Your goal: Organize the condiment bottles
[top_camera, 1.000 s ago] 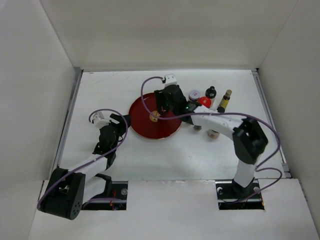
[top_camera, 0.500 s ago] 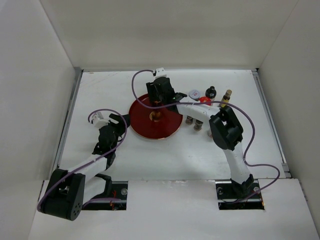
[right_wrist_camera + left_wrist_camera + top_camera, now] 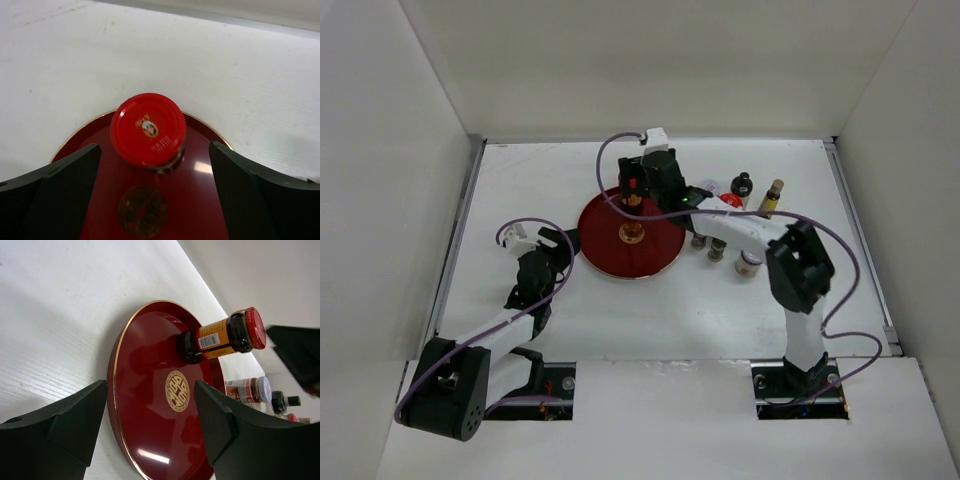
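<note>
red-capped amber jar [image 3: 148, 129] stands upright, long axis vertical, on the round red tray [image 3: 116, 390] just inside its far edge. right gripper [image 3: 155, 150] hangs over it, spread wide and holding nothing; the cap sits between the fingers, clear of both. left gripper [image 3: 150, 390] is also wide and empty, off the tray's left edge, and is the farther of the two. the tray floor looks glossy, probably slick. remaining bottles [image 3: 740, 186] cluster on the table [image 3: 520, 170] right of the tray, most of which is bare.
</note>
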Motion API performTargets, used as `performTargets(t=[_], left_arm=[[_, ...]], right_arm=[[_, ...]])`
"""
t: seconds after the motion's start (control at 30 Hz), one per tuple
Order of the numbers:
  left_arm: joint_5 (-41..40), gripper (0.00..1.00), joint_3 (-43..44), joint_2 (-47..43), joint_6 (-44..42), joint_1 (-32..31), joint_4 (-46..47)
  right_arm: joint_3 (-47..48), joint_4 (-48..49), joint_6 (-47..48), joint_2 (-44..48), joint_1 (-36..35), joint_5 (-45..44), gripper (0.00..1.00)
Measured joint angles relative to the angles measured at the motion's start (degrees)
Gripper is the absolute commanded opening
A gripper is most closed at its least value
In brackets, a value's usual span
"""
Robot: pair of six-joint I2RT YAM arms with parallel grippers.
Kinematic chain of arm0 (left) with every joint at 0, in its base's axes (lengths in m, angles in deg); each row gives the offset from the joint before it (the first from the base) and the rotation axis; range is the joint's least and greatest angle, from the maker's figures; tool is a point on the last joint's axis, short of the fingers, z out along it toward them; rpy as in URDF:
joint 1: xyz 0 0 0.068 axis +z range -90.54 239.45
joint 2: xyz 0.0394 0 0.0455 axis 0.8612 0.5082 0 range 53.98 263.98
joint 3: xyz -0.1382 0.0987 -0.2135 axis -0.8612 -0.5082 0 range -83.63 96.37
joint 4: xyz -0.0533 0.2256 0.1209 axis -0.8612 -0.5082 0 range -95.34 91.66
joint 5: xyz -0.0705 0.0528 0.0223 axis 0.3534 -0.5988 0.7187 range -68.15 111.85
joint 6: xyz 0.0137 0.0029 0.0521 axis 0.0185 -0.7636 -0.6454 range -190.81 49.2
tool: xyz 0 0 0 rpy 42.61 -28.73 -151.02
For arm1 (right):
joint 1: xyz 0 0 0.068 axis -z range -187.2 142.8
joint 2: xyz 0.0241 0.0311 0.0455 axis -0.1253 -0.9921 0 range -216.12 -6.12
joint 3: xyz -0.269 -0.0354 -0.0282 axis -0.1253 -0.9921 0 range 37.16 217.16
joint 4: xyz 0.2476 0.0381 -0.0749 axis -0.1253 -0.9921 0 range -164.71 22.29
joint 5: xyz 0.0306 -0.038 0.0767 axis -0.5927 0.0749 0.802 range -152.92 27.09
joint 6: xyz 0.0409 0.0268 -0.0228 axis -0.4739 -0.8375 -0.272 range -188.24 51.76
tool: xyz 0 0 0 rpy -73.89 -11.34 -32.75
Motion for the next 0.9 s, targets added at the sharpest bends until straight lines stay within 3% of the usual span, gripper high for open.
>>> performTargets(t=[0.07, 0.2, 0.33, 0.43, 0.57, 0.67, 0.8, 0.9], left_arm=[[0.0, 0.69, 0.0, 0.0, 0.0, 0.0, 0.0], [0.0, 0.69, 0.0, 0.0, 0.0, 0.1, 0.0], [0.0, 0.68, 0.0, 0.1, 0.0, 0.1, 0.0], [0.0, 0.68, 0.0, 0.1, 0.1, -0.2, 0.0], [0.0, 0.68, 0.0, 0.1, 0.1, -0.6, 0.0], [-0.1, 0.68, 0.0, 0.4, 0.1, -0.8, 0.0], [-0.1, 0.68, 0.0, 1.1, 0.1, -1.0, -0.3], [-0.1, 0.68, 0.0, 1.1, 0.1, -1.0, -0.4]], right_arm=[[-5.7, 1.3, -0.2, 7.0, 0.2, -0.4, 0.87], [-16.8, 4.5, -1.2, 22.5, 1.0, -1.5, 0.45], [-25.7, 4.9, -3.0, 32.5, 3.3, -3.5, 0.28], [-31.2, 3.1, -4.5, 35.2, 4.4, -4.7, 0.31], [-37.1, -1.0, -5.7, 35.4, 4.2, -4.7, 0.56], [-39.5, -3.5, -6.2, 35.4, 4.5, -4.7, 0.67], [-39.8, -4.0, -6.2, 35.4, 5.5, -4.8, 0.76], [-39.8, -3.9, -6.2, 34.8, 6.0, -4.7, 0.76]])
